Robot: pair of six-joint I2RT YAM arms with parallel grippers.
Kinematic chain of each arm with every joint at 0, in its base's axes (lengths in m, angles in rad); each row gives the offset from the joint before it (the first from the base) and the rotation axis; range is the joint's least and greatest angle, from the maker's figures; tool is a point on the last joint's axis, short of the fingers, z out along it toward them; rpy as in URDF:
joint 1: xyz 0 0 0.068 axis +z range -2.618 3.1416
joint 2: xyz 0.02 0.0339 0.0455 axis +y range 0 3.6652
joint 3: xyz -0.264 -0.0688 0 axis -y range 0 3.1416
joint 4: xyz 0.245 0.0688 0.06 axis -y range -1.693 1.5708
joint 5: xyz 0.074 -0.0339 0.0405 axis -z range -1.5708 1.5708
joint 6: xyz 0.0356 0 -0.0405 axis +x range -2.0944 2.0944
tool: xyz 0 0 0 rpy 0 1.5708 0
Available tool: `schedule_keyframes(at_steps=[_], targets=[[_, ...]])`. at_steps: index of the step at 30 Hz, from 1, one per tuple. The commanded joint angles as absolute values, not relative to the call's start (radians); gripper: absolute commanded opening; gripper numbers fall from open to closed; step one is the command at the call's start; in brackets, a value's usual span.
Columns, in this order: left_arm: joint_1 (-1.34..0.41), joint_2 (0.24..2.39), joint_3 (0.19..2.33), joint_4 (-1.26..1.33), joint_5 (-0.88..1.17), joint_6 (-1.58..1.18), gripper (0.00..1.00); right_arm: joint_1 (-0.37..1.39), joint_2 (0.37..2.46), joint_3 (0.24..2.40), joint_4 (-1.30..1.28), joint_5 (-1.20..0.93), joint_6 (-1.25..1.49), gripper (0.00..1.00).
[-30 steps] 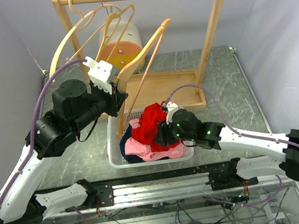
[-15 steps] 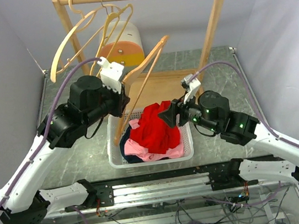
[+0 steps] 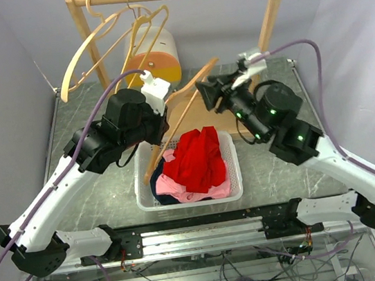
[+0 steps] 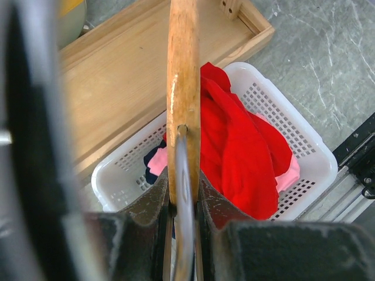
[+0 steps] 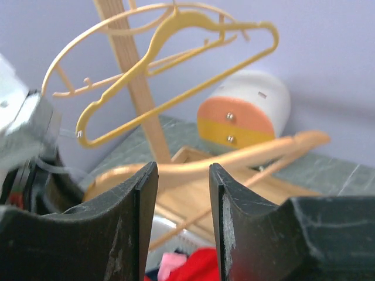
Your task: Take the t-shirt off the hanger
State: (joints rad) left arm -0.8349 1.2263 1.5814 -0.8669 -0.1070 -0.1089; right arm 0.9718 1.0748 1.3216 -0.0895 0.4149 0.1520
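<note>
The left gripper (image 4: 183,202) is pinching the bare light-wood clothes hanger (image 4: 183,82) at its neck, its jaws pressing on either side of the wood where the metal hook comes out. In the overhead view the hanger (image 3: 191,91) is lying on a slant, its long axis running from over the near-left of the white perforated plastic basket (image 3: 234,176) up and away to the right, where its far tip is ending just beside the right gripper (image 3: 207,93). That gripper is hovering high with its fingers (image 5: 132,228) spread and nothing between them; its own camera is showing the hanger (image 5: 234,161) lying crosswise just beyond the gap.

The crumpled red t-shirt (image 3: 197,156) is no longer on the hanger: it is resting in the basket on top of pink and dark garments, below the wood and nearer the arm bases than either set of fingertips. From the left wrist, the shirt (image 4: 234,146) is sitting down and to the right of the held hanger, apart from it.

Judging from this, the removal is looking done, and any coming move is turning on the hanger alone, which the left arm is already holding.
</note>
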Motion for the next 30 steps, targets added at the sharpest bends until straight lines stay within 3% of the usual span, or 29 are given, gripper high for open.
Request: schedule_keyframes(at_steps=[1, 7, 14, 30], targets=[[-0.834, 1.221, 1.630, -0.838, -0.062, -0.088, 0.07, 0.958, 1.224, 1.426, 0.033, 0.502, -0.005, 0.41], [-0.834, 1.221, 1.640, -0.812, -0.041, -0.100, 0.07, 0.833, 1.326, 1.466, 0.071, 0.437, 0.018, 0.41], [-0.834, 1.220, 1.665, -0.782, -0.063, -0.111, 0.07, 0.665, 1.338, 1.344, 0.097, 0.321, 0.125, 0.41], [-0.833, 1.192, 1.716, -0.664, -0.121, -0.165, 0.07, 0.619, 1.394, 1.289, 0.110, 0.284, 0.163, 0.41]])
